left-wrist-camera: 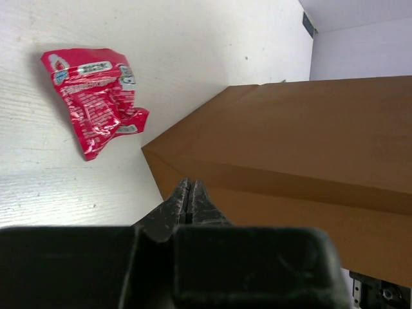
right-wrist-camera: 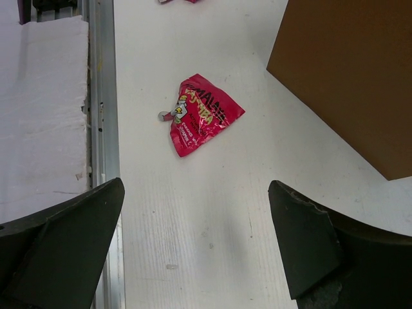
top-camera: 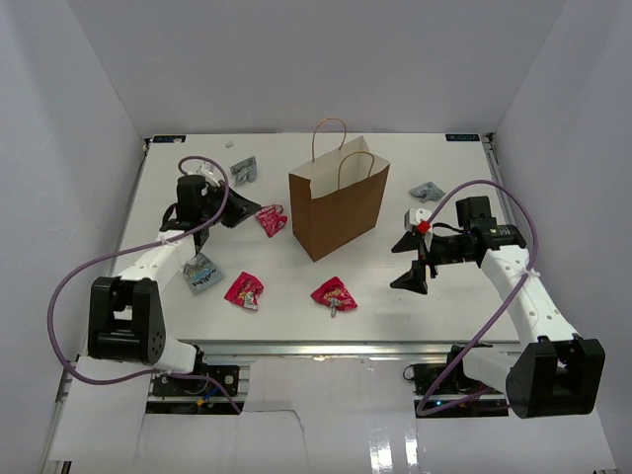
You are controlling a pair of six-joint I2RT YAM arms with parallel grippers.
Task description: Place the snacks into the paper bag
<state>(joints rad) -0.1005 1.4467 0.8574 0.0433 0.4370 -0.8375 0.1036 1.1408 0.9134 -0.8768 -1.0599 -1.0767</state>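
Centrally, upright paper bag [top-camera: 336, 212], red snacks [top-camera: 334, 293] around it, right tool [top-camera: 407, 263] agape.

White table [top-camera: 286, 321] enclosed on three sides by plain pale walls: back wall [top-camera: 316, 59], left wall [top-camera: 59, 148], right wall [top-camera: 583, 118]. A metal rail [top-camera: 316, 348] borders the table's near edge. Dark labels [top-camera: 460, 137] mark its far corners. Lighting even, shadows soft.

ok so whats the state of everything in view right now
tall brown kraft paper bag: upright, mouth open
left gripper: jaws shut, nothing in them
right gripper: jaws open, empty
crumpled red foil packet: lying loose, outside the bag
second red foil packet: lying loose beside the bag
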